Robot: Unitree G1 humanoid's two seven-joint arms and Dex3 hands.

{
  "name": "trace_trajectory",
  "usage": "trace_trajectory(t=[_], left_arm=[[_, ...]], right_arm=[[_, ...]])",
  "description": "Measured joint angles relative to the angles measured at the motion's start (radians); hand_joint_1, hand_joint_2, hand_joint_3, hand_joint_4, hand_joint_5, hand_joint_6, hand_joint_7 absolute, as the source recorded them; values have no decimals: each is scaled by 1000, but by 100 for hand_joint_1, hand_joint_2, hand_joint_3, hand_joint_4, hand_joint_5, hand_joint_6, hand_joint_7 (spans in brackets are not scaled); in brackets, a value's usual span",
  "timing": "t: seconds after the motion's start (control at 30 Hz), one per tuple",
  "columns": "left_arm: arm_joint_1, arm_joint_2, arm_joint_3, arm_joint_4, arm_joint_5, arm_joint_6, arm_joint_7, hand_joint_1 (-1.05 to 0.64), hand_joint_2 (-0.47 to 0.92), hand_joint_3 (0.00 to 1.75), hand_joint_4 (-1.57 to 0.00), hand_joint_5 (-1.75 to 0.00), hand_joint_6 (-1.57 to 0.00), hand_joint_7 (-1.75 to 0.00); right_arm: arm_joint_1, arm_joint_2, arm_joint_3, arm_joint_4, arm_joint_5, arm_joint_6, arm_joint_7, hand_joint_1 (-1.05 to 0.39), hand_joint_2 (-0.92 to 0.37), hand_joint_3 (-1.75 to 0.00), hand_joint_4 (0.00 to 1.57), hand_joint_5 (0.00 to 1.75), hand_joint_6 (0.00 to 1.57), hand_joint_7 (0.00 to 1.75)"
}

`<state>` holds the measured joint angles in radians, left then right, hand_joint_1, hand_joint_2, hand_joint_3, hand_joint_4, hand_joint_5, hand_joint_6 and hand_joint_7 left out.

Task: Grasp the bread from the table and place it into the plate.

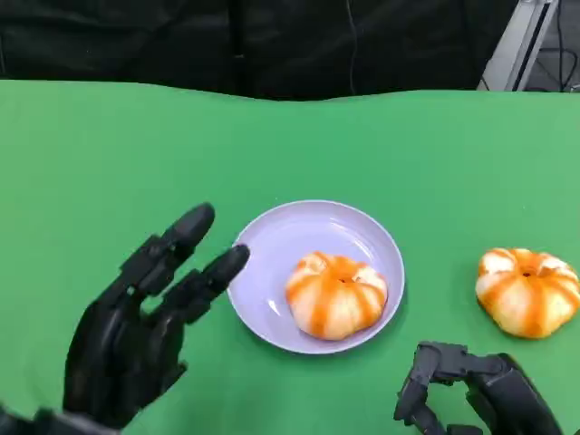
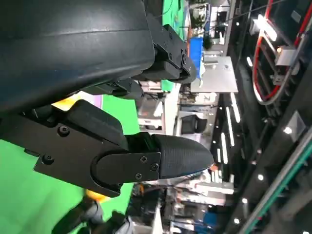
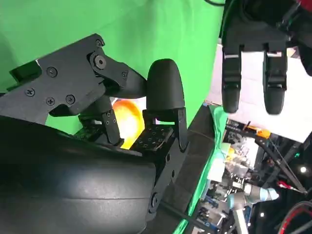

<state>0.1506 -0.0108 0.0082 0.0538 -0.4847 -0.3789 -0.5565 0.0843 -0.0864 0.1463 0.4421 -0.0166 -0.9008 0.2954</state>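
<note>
**Bread in the plate, a second bun on the cloth**

Bread, a round orange-and-cream striped bun point(image 1: 336, 294), sat inside the pale lavender round plate point(image 1: 272, 245), toward the side of it nearer the robot's right. A second striped orange-and-cream bun point(image 1: 528, 291) lay on the green tablecloth point(image 1: 109, 154), well apart from the plate on the robot's right.

The black left hand point(image 1: 136, 326) hovered at the plate's left, fingers spread and extended with nothing in them; one fingertip point(image 1: 227, 263) overlapped the plate's edge in the head view, though the hand was well above it. Its wrist was cut off at the lower border.

The black right hand point(image 1: 471, 390) was mostly cropped by the lower edge, just short of the second bun; its visible fingers curled inward around nothing. From the right wrist view, an orange patch of bun point(image 3: 127, 119) showed only through the gap between the fingers point(image 3: 165, 90), the rest hidden by the hand's shell. From the left wrist view, the left hand's shell blocked most of the table, and the background was a blurred clutter of equipment.
</note>
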Motion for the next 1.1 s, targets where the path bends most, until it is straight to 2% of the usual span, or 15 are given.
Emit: trace_trajectory(t=[0.2, 0.53, 0.57, 0.6, 0.63, 0.7, 0.77, 0.9, 0.93, 1.0, 1.03, 1.1], left_arm=[[83, -41, -6, 33, -23, -61, -80, -83, 92, 51, -54, -3, -41, -2], [88, -71, -16, 258, 36, -242, -187, -79, 92, 43, -55, -2, -44, -1], [85, -72, -15, 278, 42, -253, -192, -59, 92, 35, -55, -1, -44, -1], [79, -73, -13, 300, 47, -267, -198, -53, 92, 32, -55, -1, -44, -1], [69, -73, -11, 321, 49, -281, -201, -35, 92, 26, -56, -1, -45, -1], [48, -72, -1, 354, 53, -301, -201, -14, 92, 22, -56, -1, -46, -1], [36, -72, 10, 366, 58, -306, -200, 3, 92, 29, -56, 0, -47, -1], [24, -69, 36, 370, 86, -317, -167, 14, 92, 39, -60, -2, -52, -3], [22, -69, 43, 370, 98, -327, -148, 16, 84, 57, -61, -1, -55, -1], [14, -69, 56, 378, 122, -349, -121, 17, 73, 80, -63, 0, -58, -1], [7, -69, 62, 385, 129, -357, -111, 16, 73, 82, -68, -2, -64, -1], [-4, -68, 73, 397, 154, -386, -79, 15, 78, 71, -76, -1, -71, -1]], right_arm=[[0, -7, -9, 1, 18, 0, 10, -23, -62, -91, 80, 159, 80, 132], [1, -9, -15, -1, 25, 5, 20, -24, -62, -90, 80, 159, 80, 133], [1, -9, -16, -1, 25, 5, 20, -23, -62, -90, 80, 159, 80, 133], [0, -9, -16, 0, 26, 5, 20, -23, -62, -90, 80, 159, 80, 133], [0, -9, -16, 1, 26, 5, 20, -23, -62, -90, 80, 159, 80, 133], [0, -9, -16, 4, 25, 4, 20, -22, -62, -90, 80, 160, 80, 133], [-1, -9, -16, 6, 25, 4, 20, -22, -63, -90, 80, 160, 80, 132], [-1, -9, -16, 6, 25, 4, 20, -23, -63, -89, 80, 159, 80, 132], [-1, -9, -16, 4, 25, 4, 20, -23, -63, -89, 80, 160, 80, 132], [0, -9, -17, 1, 25, 4, 20, -23, -63, -89, 80, 160, 80, 132], [0, -10, -17, 0, 25, 4, 20, -23, -63, -89, 80, 160, 80, 133], [0, -10, -17, -1, 25, 4, 20, -23, -62, -90, 80, 160, 79, 133]])
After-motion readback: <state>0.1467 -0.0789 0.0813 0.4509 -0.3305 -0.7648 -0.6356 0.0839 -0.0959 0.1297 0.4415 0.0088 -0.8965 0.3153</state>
